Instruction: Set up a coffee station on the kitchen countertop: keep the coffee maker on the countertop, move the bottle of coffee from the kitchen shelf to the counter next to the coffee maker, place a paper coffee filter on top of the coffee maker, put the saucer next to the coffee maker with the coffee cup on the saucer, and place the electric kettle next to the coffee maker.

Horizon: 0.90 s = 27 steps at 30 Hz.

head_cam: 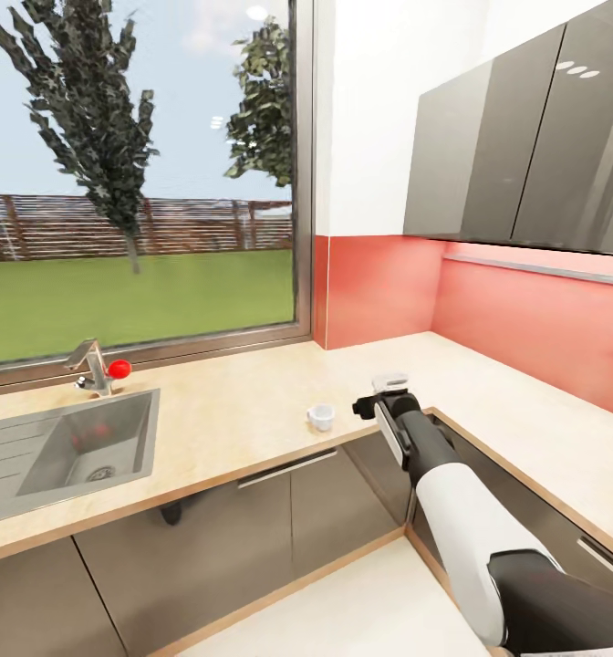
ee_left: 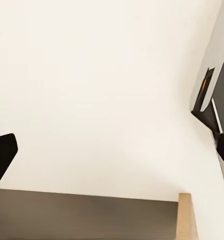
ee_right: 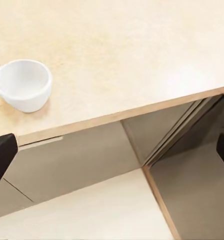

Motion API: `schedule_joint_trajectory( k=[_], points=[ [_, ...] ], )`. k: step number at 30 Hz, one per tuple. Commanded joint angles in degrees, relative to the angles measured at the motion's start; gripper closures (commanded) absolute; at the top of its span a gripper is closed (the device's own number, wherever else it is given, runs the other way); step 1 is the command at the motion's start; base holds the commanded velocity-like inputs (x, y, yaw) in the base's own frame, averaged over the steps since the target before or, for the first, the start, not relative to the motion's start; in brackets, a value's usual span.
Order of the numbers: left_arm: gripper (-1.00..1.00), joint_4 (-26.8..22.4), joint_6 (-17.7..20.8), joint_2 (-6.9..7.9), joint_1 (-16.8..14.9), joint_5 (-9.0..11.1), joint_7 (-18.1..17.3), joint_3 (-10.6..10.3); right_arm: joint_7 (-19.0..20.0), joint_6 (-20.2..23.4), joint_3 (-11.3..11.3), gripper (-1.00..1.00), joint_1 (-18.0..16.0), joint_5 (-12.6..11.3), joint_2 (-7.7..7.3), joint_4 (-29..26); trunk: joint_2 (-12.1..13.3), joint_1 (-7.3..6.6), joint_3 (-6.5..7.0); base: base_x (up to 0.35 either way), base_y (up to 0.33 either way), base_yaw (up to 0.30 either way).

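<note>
A small white coffee cup (head_cam: 321,416) stands upright on the light tan kitchen countertop (head_cam: 252,401), close to its front edge near the inner corner. My right gripper (head_cam: 382,392) hovers just right of the cup, over the corner edge, and is open. In the right wrist view the coffee cup (ee_right: 23,84) sits on the countertop (ee_right: 127,45), off to one side of the open right gripper (ee_right: 112,152), with nothing between the dark fingertips (ee_right: 1,156). The left gripper (ee_left: 112,150) is open over pale floor, its fingertips (ee_left: 1,156) far apart.
A steel sink (head_cam: 88,447) with a faucet (head_cam: 91,365) and a red knob (head_cam: 119,369) lies at the left under a big window. Grey wall cabinets (head_cam: 525,164) hang over the right counter run, above a red backsplash (head_cam: 525,319). Grey base cabinets (head_cam: 252,529) stand below.
</note>
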Motion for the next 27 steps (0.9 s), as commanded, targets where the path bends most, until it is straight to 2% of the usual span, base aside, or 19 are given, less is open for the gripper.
schedule_joint_trajectory(
  k=[1, 4, 8, 9, 10, 12, 17, 23, 27],
  points=[
    [-1.0, 0.1, -0.2, 0.0, 0.1, 0.3, 0.1, 0.4, -0.1, 1.0, 0.1, -1.0, 0.0, 0.3, 0.01, 0.0, 0.0, 0.02, 0.0, 0.0, 0.0, 0.0],
    [-1.0, 0.1, -0.2, 0.01, 0.8, 0.3, 0.5, 0.4, 0.4, 3.3, 0.1, -1.0, 0.0, 0.3, 0.03, 0.0, 0.0, 0.02, 0.0, 0.0, 0.0, 0.0],
    [-1.0, 0.1, -0.2, -0.07, 1.5, 0.3, 0.6, 0.4, 2.9, 3.7, 0.1, -1.0, 0.0, 0.3, 0.03, 0.1, 0.0, 0.02, 0.0, 0.092, 0.0, 0.0],
    [-1.0, 0.1, -0.1, -0.07, 1.5, 0.3, 0.6, 0.4, 3.1, 3.7, 0.2, -1.0, 0.0, 0.3, 0.03, 0.1, 0.0, 0.02, 0.0, 0.224, 0.0, 0.0],
    [-1.0, 0.1, 1.9, -0.08, 1.6, 0.3, 0.8, 0.4, 3.4, 3.8, 0.1, -1.0, 0.0, 0.3, 0.03, 0.1, 0.0, 0.02, -0.03, 0.326, 0.0, 0.065],
    [-1.0, 0.1, 2.1, -0.08, 1.6, 0.3, 0.8, 0.4, 3.4, 3.8, 0.1, -1.0, 0.0, 0.3, 0.03, 0.3, 0.0, 0.02, -0.11, 0.33, 0.0, 0.101],
    [-1.0, 0.1, 2.1, -0.14, 1.6, 0.5, 0.8, 0.5, 3.4, 3.8, 0.1, -1.0, 0.0, 0.3, 0.03, 0.6, 0.0, 0.02, -0.42, 0.336, 0.0, 0.156],
    [-1.0, 0.0, 1.7, -1.43, 1.6, 0.6, 0.8, 0.6, 3.4, 3.8, 0.1, -1.0, 0.0, 0.3, 0.01, 0.8, 0.0, 0.02, -0.84, 0.331, 0.0, 0.172],
    [-1.0, 0.0, 1.6, -1.7, 1.6, 0.5, 0.8, 0.6, 3.4, 3.8, 0.1, -1.0, 0.0, 0.4, -0.05, 0.9, 0.0, 0.02, -1.0, 0.129, 0.0, 0.101]
  ],
)
